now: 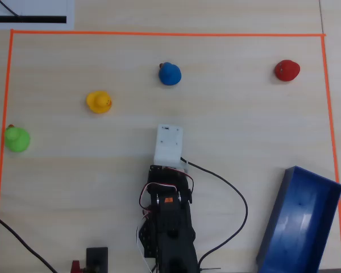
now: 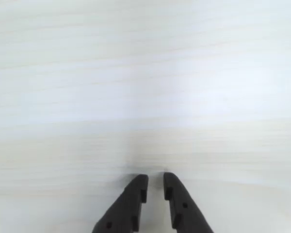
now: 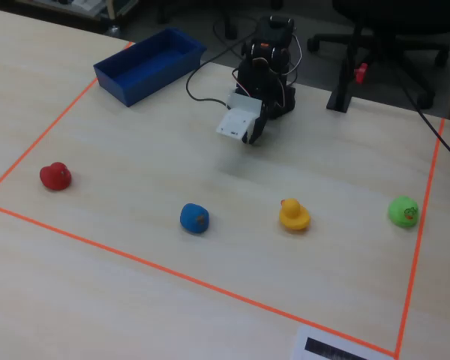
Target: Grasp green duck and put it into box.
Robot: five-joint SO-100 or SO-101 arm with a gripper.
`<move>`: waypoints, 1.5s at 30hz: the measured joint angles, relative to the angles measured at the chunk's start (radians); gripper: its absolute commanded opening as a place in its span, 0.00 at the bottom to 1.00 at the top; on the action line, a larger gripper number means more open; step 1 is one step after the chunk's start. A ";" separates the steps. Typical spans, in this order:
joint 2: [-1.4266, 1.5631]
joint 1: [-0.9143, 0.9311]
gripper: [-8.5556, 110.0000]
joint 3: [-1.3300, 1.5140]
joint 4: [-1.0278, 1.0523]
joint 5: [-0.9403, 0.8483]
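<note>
A: Where does the green duck (image 1: 16,139) sit, measured from the jaws (image 2: 155,182)?

B: Well apart from them. In the overhead view it lies far off to the left of the arm's white camera block (image 1: 168,144), just inside the left run of the orange tape line (image 1: 4,114). In the fixed view the green duck (image 3: 403,211) is at the far right, again beside the tape.

A: Which way does it point?

B: Its small orange-brown beak shows at the upper left of the body in the overhead view, toward the tape. The body is too round to give a clear long axis.

A: And the box (image 1: 298,222)?

B: It is on the other side of the jaws, at lower right in the overhead view, with its long axis tilted. What shows of its inside is bare blue.

A: How do the jaws stand?

B: In the wrist view they are nearly shut, a narrow slit between the two dark tips, gripping nothing, with bare pale table (image 2: 145,87) ahead.

A: What else is near?

B: A yellow duck (image 1: 99,102), a blue duck (image 1: 169,73) and a red duck (image 1: 286,70) are spread beyond the jaws, all apart from each other. Open table lies between the jaws and the green duck.
</note>
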 measured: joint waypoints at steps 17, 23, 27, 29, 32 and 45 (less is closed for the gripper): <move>-0.541 -0.222 0.13 -0.558 -0.067 0.011; -0.742 -0.347 0.19 -0.802 -0.137 0.011; -0.813 -0.446 0.24 -0.908 -0.169 0.011; -0.848 -0.506 0.25 -0.945 -0.199 0.012; -0.902 -0.606 0.28 -0.960 -0.293 0.041; -1.295 -0.950 0.33 -1.040 -0.811 0.261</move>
